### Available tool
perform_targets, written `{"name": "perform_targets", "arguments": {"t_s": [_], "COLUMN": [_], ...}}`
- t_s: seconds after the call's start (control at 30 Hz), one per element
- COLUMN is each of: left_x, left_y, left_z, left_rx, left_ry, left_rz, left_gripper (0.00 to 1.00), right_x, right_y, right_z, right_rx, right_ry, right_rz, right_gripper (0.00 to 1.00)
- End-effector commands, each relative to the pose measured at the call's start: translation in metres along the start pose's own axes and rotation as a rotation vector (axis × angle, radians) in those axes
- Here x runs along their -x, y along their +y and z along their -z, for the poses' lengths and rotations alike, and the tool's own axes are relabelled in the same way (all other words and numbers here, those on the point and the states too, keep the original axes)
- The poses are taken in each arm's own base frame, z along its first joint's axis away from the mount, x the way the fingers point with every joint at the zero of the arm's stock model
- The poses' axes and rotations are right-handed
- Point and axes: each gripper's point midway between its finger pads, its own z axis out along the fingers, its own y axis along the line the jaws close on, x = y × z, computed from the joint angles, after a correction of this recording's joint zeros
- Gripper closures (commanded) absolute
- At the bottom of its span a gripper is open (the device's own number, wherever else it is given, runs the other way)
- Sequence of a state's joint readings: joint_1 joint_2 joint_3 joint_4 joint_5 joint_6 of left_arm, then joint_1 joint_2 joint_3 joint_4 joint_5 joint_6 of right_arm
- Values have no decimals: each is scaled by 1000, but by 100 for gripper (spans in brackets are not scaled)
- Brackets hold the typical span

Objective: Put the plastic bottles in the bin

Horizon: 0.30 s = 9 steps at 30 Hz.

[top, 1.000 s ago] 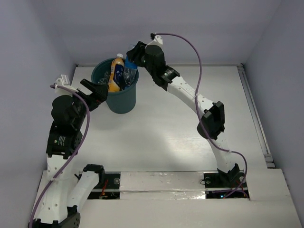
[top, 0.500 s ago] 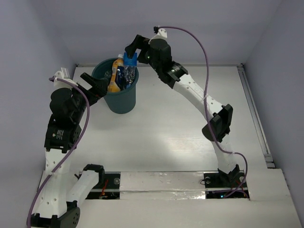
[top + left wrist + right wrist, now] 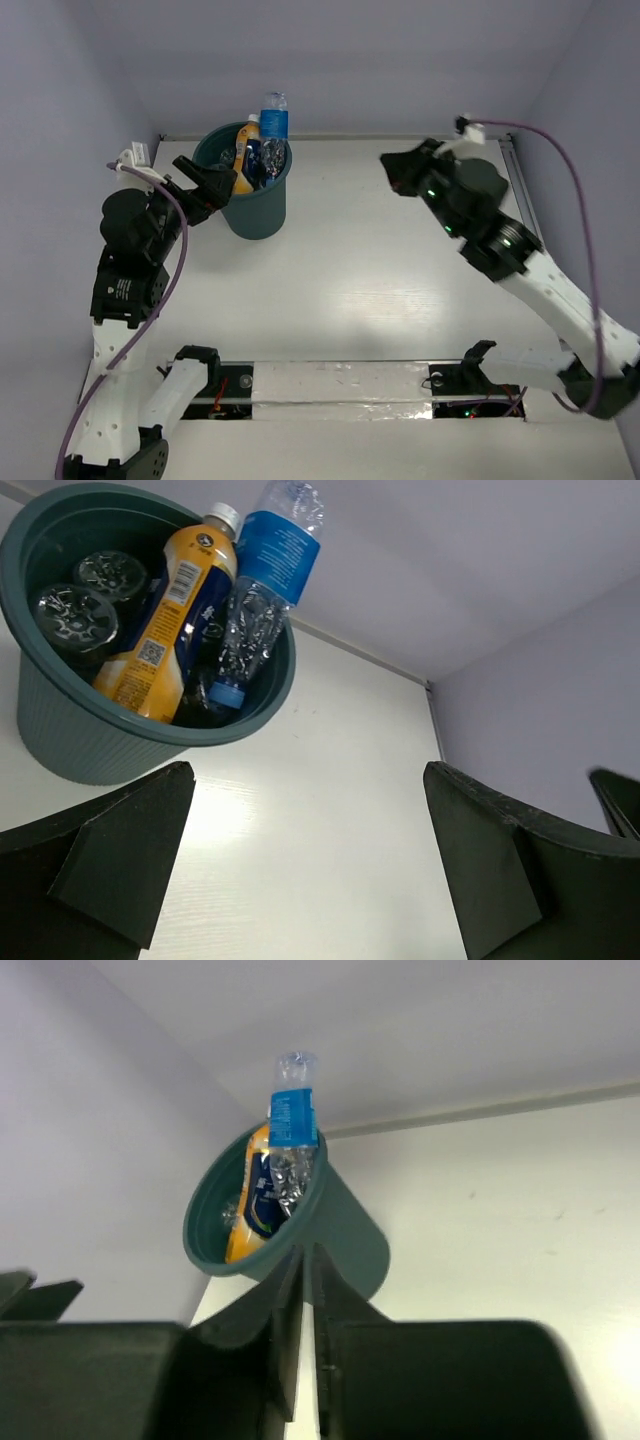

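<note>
Top external view: the left gripper [image 3: 213,184] sits just beside the left wall of the bin [image 3: 256,208], with its fingers spread wide and nothing between them. The bin stands upright on the white table [image 3: 350,270], and the plastic bottles are inside it. An orange bottle [image 3: 244,152] leans near the bin's middle, and a blue-labelled bottle [image 3: 273,118] rises on end well above the bin's far rim. Clear ones [image 3: 80,610] lie low at the bin's left. Well to the right of the bin is the right gripper [image 3: 393,172], its fingers pressed together and empty, pointing toward the bin.
</note>
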<state>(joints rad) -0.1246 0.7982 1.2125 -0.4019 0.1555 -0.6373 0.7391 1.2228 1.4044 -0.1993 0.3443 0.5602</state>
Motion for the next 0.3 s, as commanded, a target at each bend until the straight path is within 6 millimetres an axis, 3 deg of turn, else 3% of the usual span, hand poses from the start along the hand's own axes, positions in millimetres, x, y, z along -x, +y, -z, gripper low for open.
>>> {"name": "perform_targets", "arguments": {"t_s": [0.0, 0.03, 0.07, 0.13, 0.17, 0.27], "left_x": [15, 13, 6, 1, -6, -8], "left_y": [-29, -29, -27, -26, -23, -21], "left_z": [24, 26, 24, 26, 23, 19], "left_rx": [-111, -118, -125, -137, -142, -135], "left_ry": [-50, -46, -29, -26, -10, -10], "left_rz": [11, 17, 29, 40, 53, 68], "left_gripper": [1, 1, 1, 1, 1, 1], "right_x": [30, 27, 17, 8, 1, -5], "right_y": [-33, -43, -59, -83, -100, -117], "right_z": [69, 80, 90, 112, 119, 131], "right_rx": [-51, -70, -117, -181, -251, -302], "right_ry": [-110, -105, -77, -74, -67, -69], "right_rz": [20, 27, 38, 18, -3, -11], "right_gripper": [84, 73, 40, 8, 0, 0]}}
